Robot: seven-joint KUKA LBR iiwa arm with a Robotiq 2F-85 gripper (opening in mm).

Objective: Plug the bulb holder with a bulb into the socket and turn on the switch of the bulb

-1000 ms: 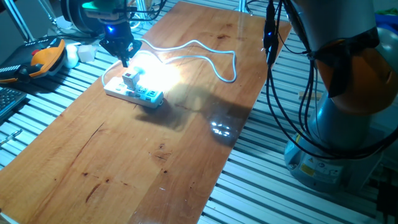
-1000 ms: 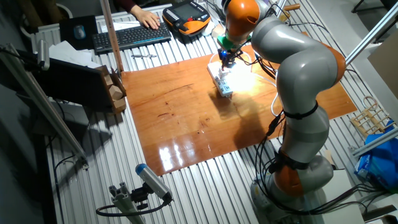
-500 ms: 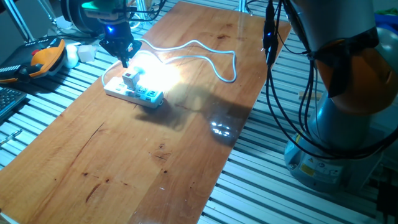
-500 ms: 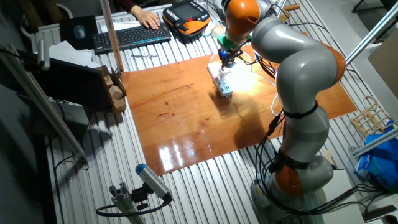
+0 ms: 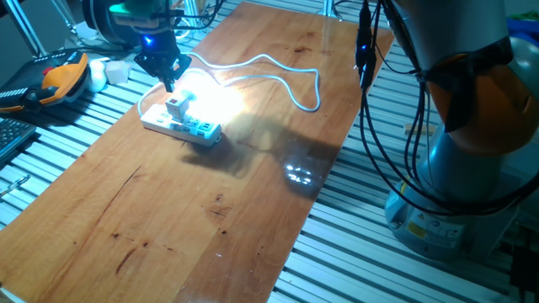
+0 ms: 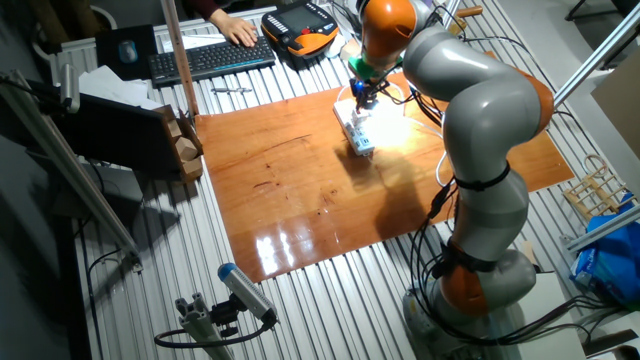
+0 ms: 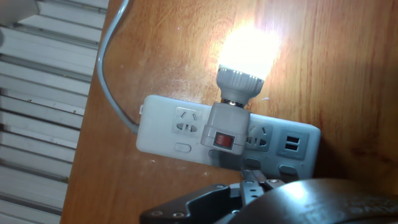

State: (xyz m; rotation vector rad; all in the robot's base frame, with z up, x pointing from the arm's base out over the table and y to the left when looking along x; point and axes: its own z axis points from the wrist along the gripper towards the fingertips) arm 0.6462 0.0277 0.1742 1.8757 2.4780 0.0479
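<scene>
The socket (image 7: 163, 129) is a long white power strip lying on the wooden table (image 5: 210, 210); it also shows as the socket (image 5: 182, 126) and the socket (image 6: 357, 135). The bulb holder (image 7: 226, 126) is plugged into it, red switch (image 7: 223, 140) facing up, and its bulb (image 7: 247, 53) glows brightly. In the fixed views the bulb holder (image 5: 176, 106) stands on the strip amid glare. My gripper (image 7: 254, 180) hangs just above and beside the holder, fingers together and holding nothing. It appears as the gripper (image 5: 168, 82) and the gripper (image 6: 366, 98).
The strip's white cable (image 5: 278, 71) loops across the table's far part. An orange teach pendant (image 5: 61, 77), a keyboard (image 6: 210, 58) and a person's hand (image 6: 235, 30) lie beyond the table edge. The arm's base (image 6: 480, 280) stands at the table's side.
</scene>
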